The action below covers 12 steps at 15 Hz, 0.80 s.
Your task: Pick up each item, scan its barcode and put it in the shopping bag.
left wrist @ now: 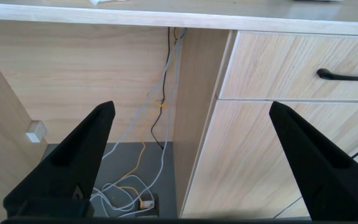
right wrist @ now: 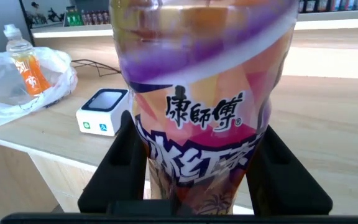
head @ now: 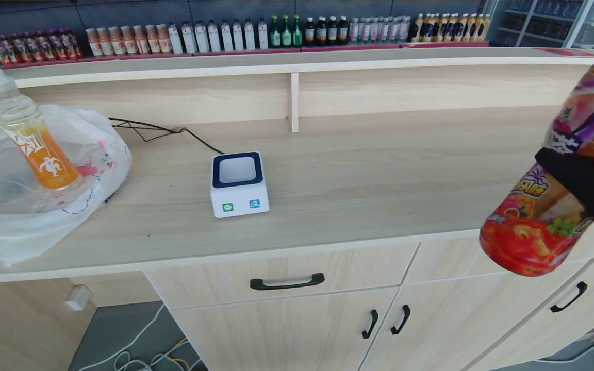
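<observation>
Clamped in the right jaws about mid-body: a big bottle [head: 549,206] with a red, purple and orange label. Held in the air at the right, on the near side of the surface [head: 379,170], tilted with the rounded red end lowest. Well apart from the scanner [head: 238,183] and farther still from the bag [head: 106,154].

Near the middle of the surface: the white scanner, dark-framed window facing up, two small coloured marks on its front. Behind it, a black cable [head: 142,129] trailing toward the back left.

At the left end: the thin white bag, slumped and open. Inside, a smaller bottle with an orange label [head: 34,139], leaning, white cap up above the plastic.

Left jaws spread wide with nothing between, down below the surface's edge. Ahead of them, a drawer [left wrist: 278,62] with a black handle and loose wires [left wrist: 129,186] on the floor.

Along the back wall: a shelf [head: 256,50] lined with rows of drinks.
</observation>
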### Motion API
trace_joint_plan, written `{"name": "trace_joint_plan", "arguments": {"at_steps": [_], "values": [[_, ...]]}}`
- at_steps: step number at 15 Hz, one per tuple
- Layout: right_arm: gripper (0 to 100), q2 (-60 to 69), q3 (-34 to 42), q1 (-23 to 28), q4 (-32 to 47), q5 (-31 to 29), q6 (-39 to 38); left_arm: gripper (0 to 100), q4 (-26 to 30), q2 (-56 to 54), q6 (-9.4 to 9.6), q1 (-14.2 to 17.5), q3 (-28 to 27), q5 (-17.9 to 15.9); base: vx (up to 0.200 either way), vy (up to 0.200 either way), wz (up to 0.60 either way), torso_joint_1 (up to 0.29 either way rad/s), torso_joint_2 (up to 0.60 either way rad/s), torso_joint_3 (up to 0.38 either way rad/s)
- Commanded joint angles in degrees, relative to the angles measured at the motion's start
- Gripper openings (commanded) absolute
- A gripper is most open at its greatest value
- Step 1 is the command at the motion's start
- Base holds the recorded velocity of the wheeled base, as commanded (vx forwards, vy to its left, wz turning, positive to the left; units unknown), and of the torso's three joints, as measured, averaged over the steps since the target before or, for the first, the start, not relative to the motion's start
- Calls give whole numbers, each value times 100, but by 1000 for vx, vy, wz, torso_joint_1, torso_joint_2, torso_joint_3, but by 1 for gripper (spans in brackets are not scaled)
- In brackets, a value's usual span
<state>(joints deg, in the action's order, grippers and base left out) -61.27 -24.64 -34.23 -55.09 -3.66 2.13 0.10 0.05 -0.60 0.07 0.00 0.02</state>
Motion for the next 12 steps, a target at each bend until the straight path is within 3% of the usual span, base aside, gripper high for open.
{"name": "trace_joint_plan", "arguments": {"at_steps": [1,3,6,12], "values": [[0,27,108,-470,-2,-3,156,100,-1,4,-2,1,0,6,0,0,0,0,0,0],[0,27,407,-857,-2,-3,551,100,-1,4,-2,1,0,6,0,0,0,0,0,0],[0,-78,759,-945,-2,-3,903,100,-1,4,-2,1,0,-2,0,0,0,0,0,0],[0,-781,477,-1165,-19,-3,2520,100,-1,4,-2,1,0,6,0,0,0,0,0,0]]}}
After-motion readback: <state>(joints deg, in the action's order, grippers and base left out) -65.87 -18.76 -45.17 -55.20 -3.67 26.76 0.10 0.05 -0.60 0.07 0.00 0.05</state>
